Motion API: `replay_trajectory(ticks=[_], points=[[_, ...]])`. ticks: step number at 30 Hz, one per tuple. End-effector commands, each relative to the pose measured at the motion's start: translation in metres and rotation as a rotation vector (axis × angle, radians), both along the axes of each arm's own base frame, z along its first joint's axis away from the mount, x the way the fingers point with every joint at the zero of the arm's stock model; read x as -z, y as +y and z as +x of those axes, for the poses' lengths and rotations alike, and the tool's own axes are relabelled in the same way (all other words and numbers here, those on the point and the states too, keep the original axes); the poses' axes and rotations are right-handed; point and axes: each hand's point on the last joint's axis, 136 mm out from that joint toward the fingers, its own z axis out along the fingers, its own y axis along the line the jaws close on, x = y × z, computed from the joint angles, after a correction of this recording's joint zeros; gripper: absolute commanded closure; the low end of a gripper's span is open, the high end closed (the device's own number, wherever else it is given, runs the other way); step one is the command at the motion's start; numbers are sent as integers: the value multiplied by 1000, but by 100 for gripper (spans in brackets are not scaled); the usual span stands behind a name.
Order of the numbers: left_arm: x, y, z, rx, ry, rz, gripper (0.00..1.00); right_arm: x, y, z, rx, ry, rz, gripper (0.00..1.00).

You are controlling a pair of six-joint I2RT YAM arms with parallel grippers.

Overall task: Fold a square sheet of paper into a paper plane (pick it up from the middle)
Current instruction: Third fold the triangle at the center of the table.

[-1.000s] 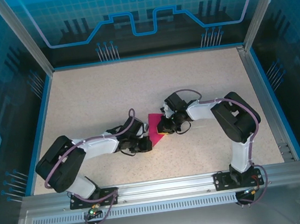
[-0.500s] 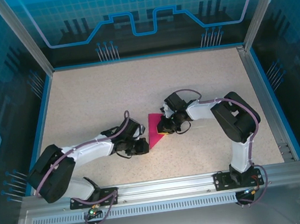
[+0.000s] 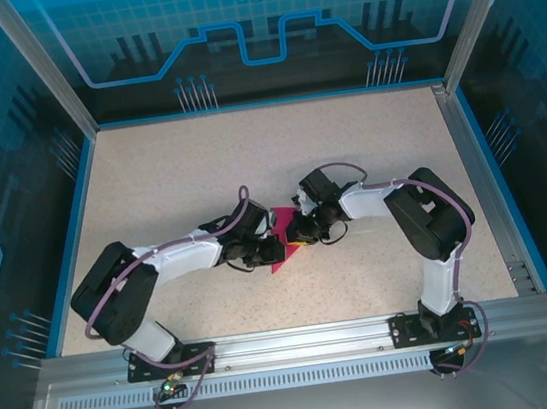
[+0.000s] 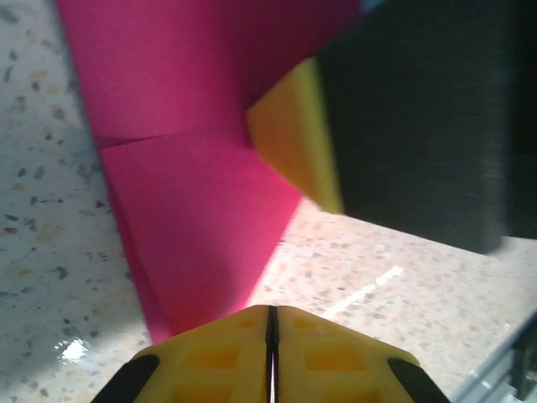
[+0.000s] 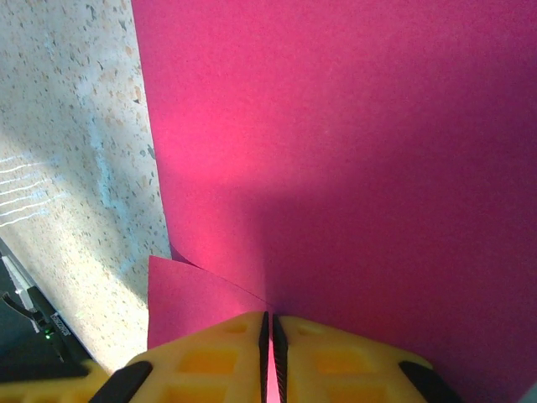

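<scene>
Overhead, bright even light falls on the bench (image 3: 199,174), everything sharp, with short soft shadows under the arms. The wrist views are softer: the right end effector blurs at the frame edge, glare glints on the bench beside it, and in the right wrist view shadow darkens the lower paper (image 5: 352,126).

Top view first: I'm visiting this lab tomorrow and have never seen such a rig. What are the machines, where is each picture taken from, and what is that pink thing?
Two robot arms are bolted at the near edge of a table: the left arm and the right arm. The top picture comes from a fixed camera overhead. The other two come from a camera on each wrist, looking along its yellow fingers. A partly folded pink paper lies between the arms. The left fingers are closed at its edge. The right fingers are closed where a crease runs in, apparently pinching it.
</scene>
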Motion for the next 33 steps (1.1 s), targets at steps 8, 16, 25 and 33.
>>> replay_trajectory(ticks=[8, 16, 25, 33], points=[[34, 32, -10, -40, 30, 150, 91, 4, -13, 2, 32, -45, -104, 83], [42, 35, -13, -40, 45, 164, 92, -20, -7, -11, -4, -109, -47, 82], [43, 34, -13, -45, 49, 163, 93, -23, 22, -30, -65, -111, 38, 91], [43, 35, -13, -50, 51, 167, 93, 2, 25, -35, -49, -65, 2, 92]])
